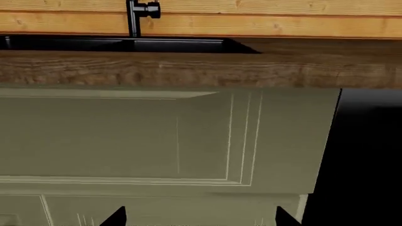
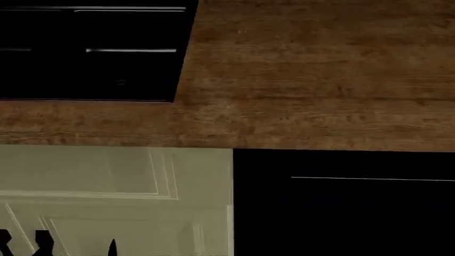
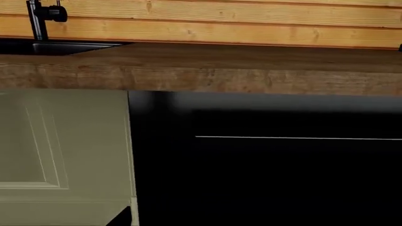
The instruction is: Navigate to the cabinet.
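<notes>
**Up against the counter, but the right cabinet is not confirmed**

The robot is parked close to a brown wood countertop, which fills most of the head view, with a plank wall behind it. Under the counter on the robot's right is a flat black appliance front with one thin pale line across it.

Just beside that, on the left and touching it edge to edge, is the cream panelled cabinet, seen below the black sink and its faucet. Only part of a black handle shows on this cream front, at the bottom left of the head view. So I cannot tell whether it is the unit meant or only a neighbour.

My judgement is that the approach to the counter line is largely done. What remains is probably a sideways shift until a front with handles sits squarely ahead.

The left gripper is spread wide and holds nothing, its two dark fingertips far apart. Of the right gripper only one dark corner shows, so its state is unclear.
</notes>
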